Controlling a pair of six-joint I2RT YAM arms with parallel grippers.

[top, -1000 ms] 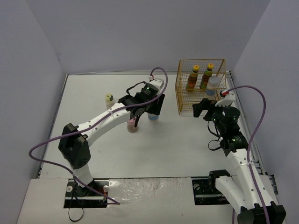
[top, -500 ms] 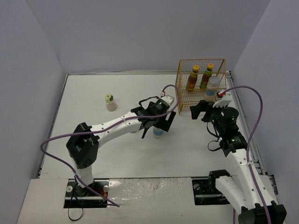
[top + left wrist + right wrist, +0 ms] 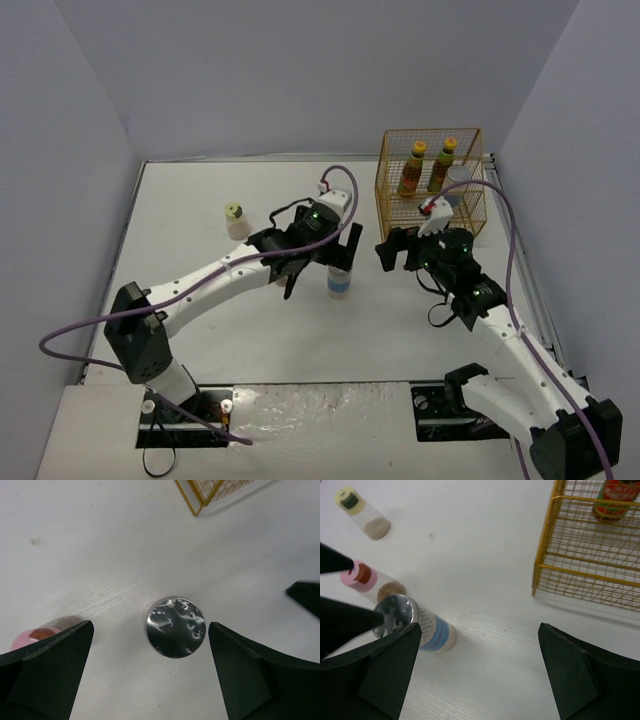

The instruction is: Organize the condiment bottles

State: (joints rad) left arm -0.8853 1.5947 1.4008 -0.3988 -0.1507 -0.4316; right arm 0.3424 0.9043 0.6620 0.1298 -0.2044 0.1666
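A silver-lidded, blue-labelled bottle (image 3: 339,284) stands mid-table. My left gripper (image 3: 330,262) hovers open right above it. In the left wrist view the gripper (image 3: 150,624) has the lid (image 3: 176,627) between its spread fingers, untouched. A pink-capped bottle (image 3: 30,637) stands just beside it and also shows in the right wrist view (image 3: 362,577). A yellow-green-capped bottle (image 3: 235,220) stands apart to the left. Two tall yellow-capped bottles (image 3: 411,168) (image 3: 441,165) and a second silver-lidded bottle (image 3: 458,185) stand in the basket. My right gripper (image 3: 398,255) (image 3: 480,625) is open and empty, right of the silver-lidded bottle (image 3: 417,625).
The yellow wire basket (image 3: 385,190) stands at the back right, its corner in the left wrist view (image 3: 200,497) and its side in the right wrist view (image 3: 545,555). Grey walls close in the table on three sides. The two grippers are close together.
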